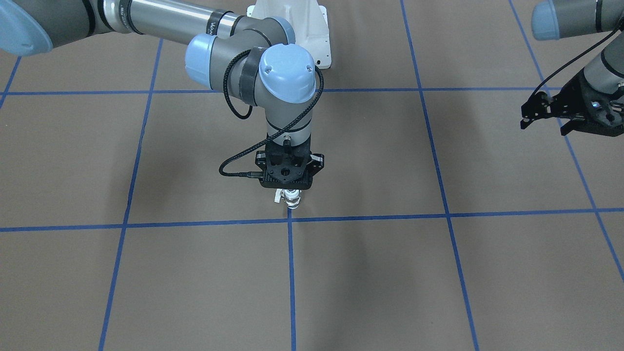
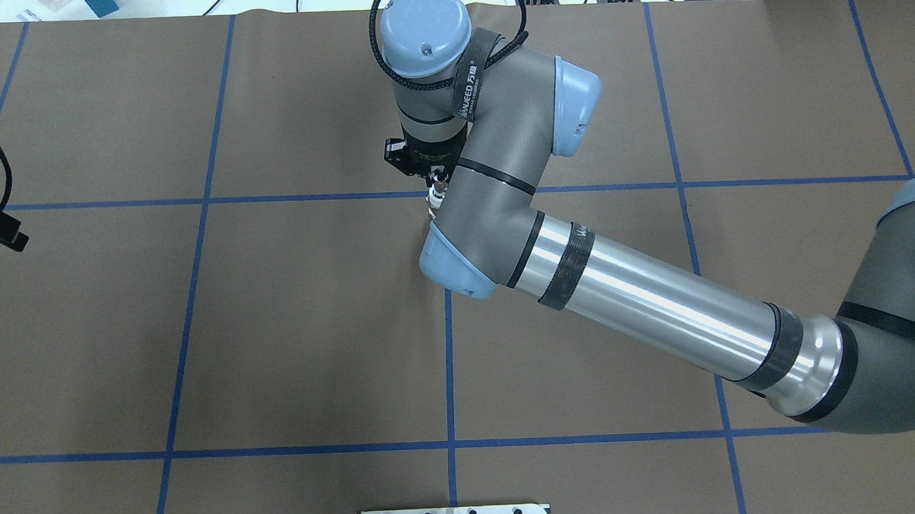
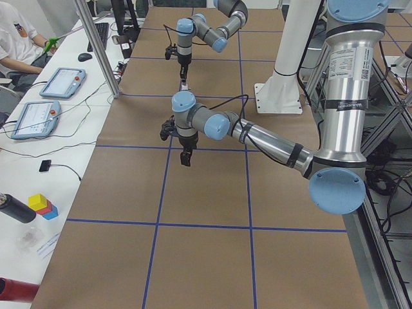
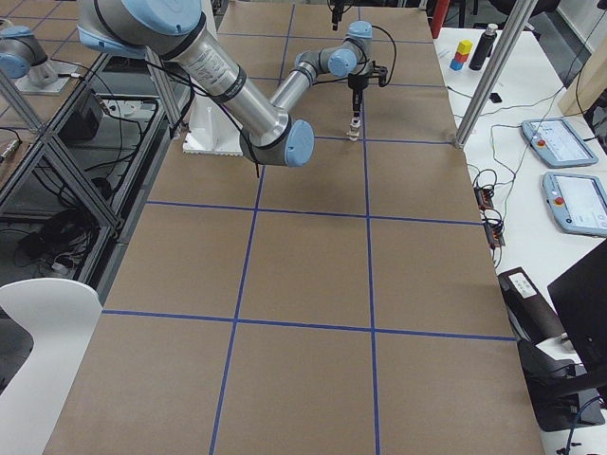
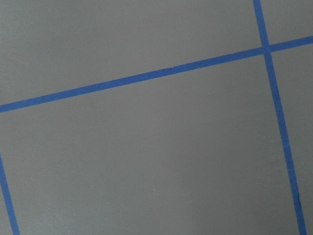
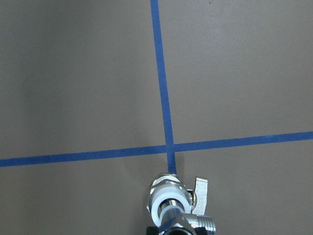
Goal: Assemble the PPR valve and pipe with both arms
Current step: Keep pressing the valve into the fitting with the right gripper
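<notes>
My right gripper (image 1: 288, 187) points straight down over a blue tape crossing at the table's middle and is shut on the PPR valve (image 1: 291, 197). The valve hangs upright at or just above the paper. In the right wrist view the valve (image 6: 167, 201) shows its white round end, a pale side lever (image 6: 201, 188), and a chrome stub, the pipe (image 6: 201, 223), close against it. I cannot tell whether the two are joined. The valve peeks out beside the right forearm in the overhead view (image 2: 435, 195). My left gripper (image 1: 543, 122) is open and empty, held above the table far to the side.
Brown paper with a blue tape grid (image 1: 292, 219) covers the table. The white bolted pedestal (image 1: 302, 29) stands at the robot's side. The left wrist view shows only paper and tape lines (image 5: 146, 76). Tablets and small items lie on side benches (image 3: 38, 109).
</notes>
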`<action>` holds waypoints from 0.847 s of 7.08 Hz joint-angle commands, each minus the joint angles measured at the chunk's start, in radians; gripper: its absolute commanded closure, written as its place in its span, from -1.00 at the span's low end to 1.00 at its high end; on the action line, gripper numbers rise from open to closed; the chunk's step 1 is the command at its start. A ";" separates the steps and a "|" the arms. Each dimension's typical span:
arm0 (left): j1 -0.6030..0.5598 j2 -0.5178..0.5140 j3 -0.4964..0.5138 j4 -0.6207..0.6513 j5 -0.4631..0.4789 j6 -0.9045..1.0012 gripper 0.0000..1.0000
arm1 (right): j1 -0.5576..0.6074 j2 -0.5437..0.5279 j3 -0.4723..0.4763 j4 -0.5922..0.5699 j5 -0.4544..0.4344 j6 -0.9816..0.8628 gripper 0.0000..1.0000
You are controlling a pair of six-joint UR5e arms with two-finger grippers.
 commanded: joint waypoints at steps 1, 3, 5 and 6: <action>0.000 0.003 -0.001 0.000 0.000 0.001 -0.99 | -0.002 0.000 -0.001 0.006 0.000 0.000 1.00; 0.000 0.004 -0.001 0.000 0.000 0.001 -0.99 | -0.006 0.000 -0.001 0.011 -0.003 0.000 0.51; 0.000 0.004 -0.002 0.001 0.000 0.000 -0.99 | -0.004 -0.001 -0.001 0.011 -0.005 0.002 0.11; 0.000 0.004 -0.002 0.001 0.000 0.000 -0.99 | -0.004 -0.001 -0.001 0.012 -0.005 0.002 -0.04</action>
